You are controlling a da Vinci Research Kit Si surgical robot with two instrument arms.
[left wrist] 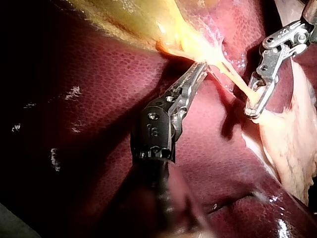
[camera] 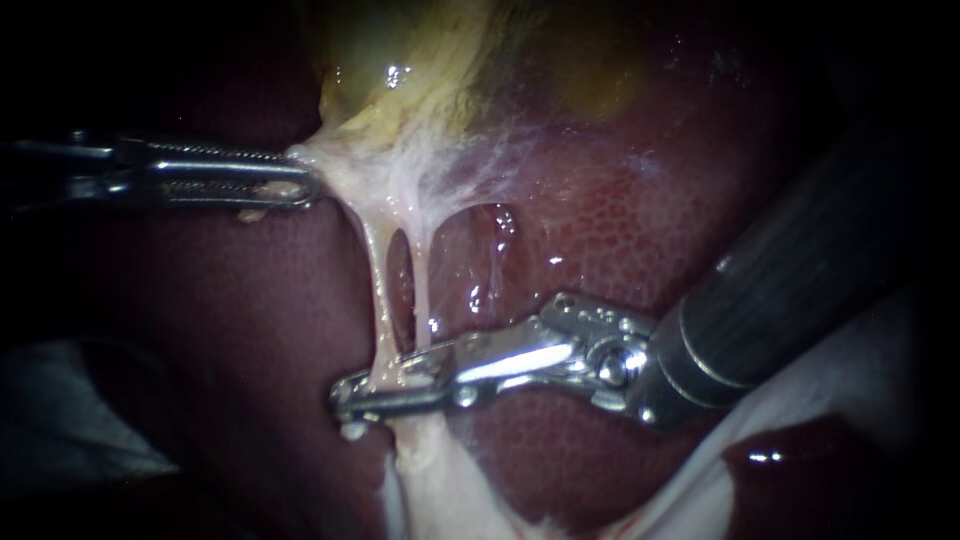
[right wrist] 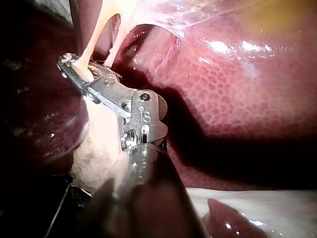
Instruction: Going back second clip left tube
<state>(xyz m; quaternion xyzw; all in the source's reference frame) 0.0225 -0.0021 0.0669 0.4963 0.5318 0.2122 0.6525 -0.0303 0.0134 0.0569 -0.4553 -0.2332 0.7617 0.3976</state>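
Note:
Two pale tubes hang from the yellowish gallbladder (camera: 400, 60) across the liver (camera: 620, 220): the left tube (camera: 380, 290) and the right tube (camera: 422, 280). My right instrument (camera: 350, 395) comes in from the right and lies across their lower ends. Its slender jaws lie nearly together with the left tube (right wrist: 91, 49) pinched between them near the tips (left wrist: 253, 106). I make out no clip. My left instrument (camera: 305, 185) is shut on the pale tissue at the gallbladder's neck and holds it taut toward the left (left wrist: 202, 67).
Dark red liver lies behind the tubes and to their left and right. A thick band of pale fatty tissue (camera: 430, 480) continues below the right instrument's jaws. White cloth (camera: 860, 360) lies at the lower right and more (camera: 60, 420) at the lower left.

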